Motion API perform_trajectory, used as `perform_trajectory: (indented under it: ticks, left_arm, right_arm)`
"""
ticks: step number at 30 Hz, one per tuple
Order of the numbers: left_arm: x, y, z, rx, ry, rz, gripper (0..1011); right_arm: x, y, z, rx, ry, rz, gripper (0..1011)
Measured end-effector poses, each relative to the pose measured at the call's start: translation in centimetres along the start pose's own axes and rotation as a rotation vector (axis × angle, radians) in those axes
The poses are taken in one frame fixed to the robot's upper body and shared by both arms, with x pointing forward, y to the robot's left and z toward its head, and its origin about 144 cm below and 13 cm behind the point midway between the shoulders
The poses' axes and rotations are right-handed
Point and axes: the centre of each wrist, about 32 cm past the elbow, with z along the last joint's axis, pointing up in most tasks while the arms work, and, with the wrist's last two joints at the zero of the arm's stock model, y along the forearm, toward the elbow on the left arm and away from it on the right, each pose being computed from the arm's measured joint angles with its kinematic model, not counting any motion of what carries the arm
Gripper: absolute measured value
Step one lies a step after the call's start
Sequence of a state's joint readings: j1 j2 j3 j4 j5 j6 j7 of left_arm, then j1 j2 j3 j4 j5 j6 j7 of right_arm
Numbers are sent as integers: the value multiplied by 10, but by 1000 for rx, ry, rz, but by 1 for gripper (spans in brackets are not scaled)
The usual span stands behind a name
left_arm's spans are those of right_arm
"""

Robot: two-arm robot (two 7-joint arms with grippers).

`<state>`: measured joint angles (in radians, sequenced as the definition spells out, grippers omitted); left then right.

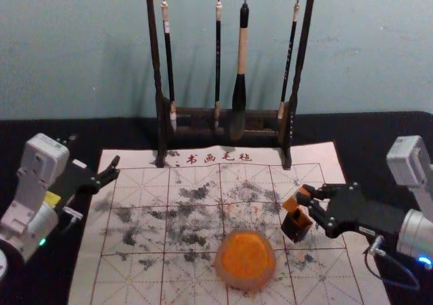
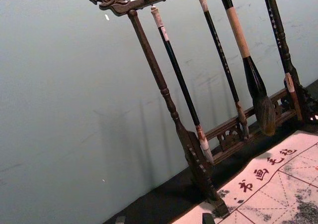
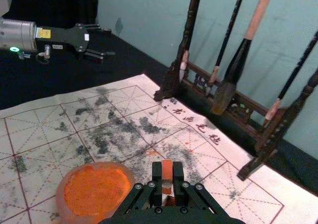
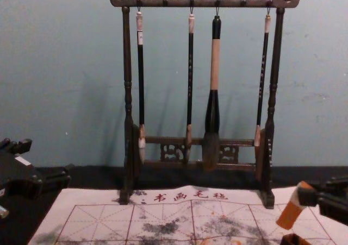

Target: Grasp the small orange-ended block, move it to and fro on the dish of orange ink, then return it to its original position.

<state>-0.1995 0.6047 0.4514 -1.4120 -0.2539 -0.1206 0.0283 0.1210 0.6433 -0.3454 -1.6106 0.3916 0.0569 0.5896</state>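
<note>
Jaws of right gripper [image 1: 306, 197] clamped on orange-ended block [image 4: 290, 212], tilted, near dark box [image 1: 295, 231], right of ink dish [image 1: 245, 259] — grasp done, inking can't tell, return remaining. Left gripper [image 1: 117, 168] idle, apart — mat's [image 1: 88, 271] left edge.

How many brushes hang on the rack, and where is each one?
4 on the rack, left to right: a slim brush by the left post, another slim brush near the middle, the thick brush right of that, a last slim brush by the right post.
</note>
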Motion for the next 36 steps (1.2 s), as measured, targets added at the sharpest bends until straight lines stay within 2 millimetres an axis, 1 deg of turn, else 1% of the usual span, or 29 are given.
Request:
perform_trajectory:
  ticks: [9, 15, 23, 36]
  left_arm:
    - [0, 0, 0, 0, 0, 0, 1001]
    - [0, 0, 0, 0, 0, 0, 1001]
    - [0, 0, 0, 0, 0, 0, 1001]
    - [0, 0, 0, 0, 0, 0, 1001]
  right_arm:
    - [-2, 14, 20, -61, -2, 30, 86]
    - [-6, 26, 27, -106, -17, 52, 86]
    - [-12, 36, 34, -142, -64, 100, 86]
    - [-21, 41, 40, -182, -122, 201, 86]
